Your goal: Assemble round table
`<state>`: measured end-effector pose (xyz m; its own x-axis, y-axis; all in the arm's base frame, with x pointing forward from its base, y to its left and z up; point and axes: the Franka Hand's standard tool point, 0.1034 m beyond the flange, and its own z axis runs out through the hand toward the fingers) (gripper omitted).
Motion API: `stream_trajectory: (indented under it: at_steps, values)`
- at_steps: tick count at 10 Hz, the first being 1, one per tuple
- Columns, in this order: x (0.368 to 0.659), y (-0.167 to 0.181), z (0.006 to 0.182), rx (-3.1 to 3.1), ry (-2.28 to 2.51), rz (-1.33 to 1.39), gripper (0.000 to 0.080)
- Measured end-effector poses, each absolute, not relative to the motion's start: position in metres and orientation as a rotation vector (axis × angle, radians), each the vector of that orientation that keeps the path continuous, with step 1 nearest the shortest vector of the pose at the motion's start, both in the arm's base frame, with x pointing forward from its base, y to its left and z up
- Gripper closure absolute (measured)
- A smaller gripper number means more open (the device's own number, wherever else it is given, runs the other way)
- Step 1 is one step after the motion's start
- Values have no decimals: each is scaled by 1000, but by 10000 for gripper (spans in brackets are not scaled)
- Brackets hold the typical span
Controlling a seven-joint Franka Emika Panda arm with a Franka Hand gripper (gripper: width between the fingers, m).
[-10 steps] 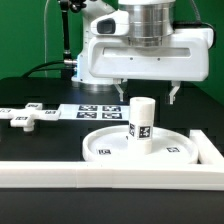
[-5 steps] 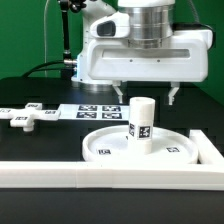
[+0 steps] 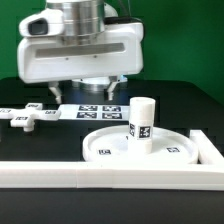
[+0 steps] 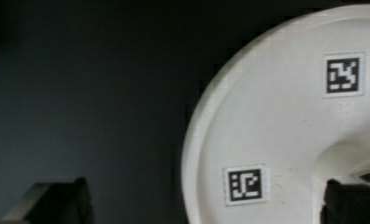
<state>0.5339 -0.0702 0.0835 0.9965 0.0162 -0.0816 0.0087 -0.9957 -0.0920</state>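
Note:
The large round disc (image 3: 104, 144) lies flat in the corner of the white border bars. The short thick post (image 3: 142, 125) stands upright on its middle. The small cross-shaped piece (image 3: 27, 116) lies on the black table at the exterior view's left. My gripper (image 3: 83, 92) hovers open and empty above the disc's left edge and left of the post. In the wrist view the disc's rim and two of its tags (image 4: 288, 110) fill one side, and my gripper (image 4: 214, 205) straddles the disc's edge with one dark fingertip (image 4: 61, 200) over bare table.
The marker board (image 3: 95, 110) lies flat behind the disc, farther back than my gripper. A long white border bar (image 3: 90, 172) runs along the front and another (image 3: 211, 146) stands at the exterior view's right. Cables hang at the back left.
My gripper has moved to the exterior view's left, from above the post to above the disc's left edge. The jaws stayed open. No part has moved.

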Motion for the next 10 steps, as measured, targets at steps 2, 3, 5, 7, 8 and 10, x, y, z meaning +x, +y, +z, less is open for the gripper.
stream_trajectory:
  at_steps: [2,3,5,7,8,10]
  values:
    - [533,-67,82,-3046,-27,131,151]
    - [532,-67,82,-3046,-26,131,151]
    - [532,-77,76,-3042,-219,117,151]
    - [534,-94,81,-3039,-568,9,151]
    - [530,-105,81,-3019,-693,0,151]
    - [527,-114,81,-3006,-761,-1,151]
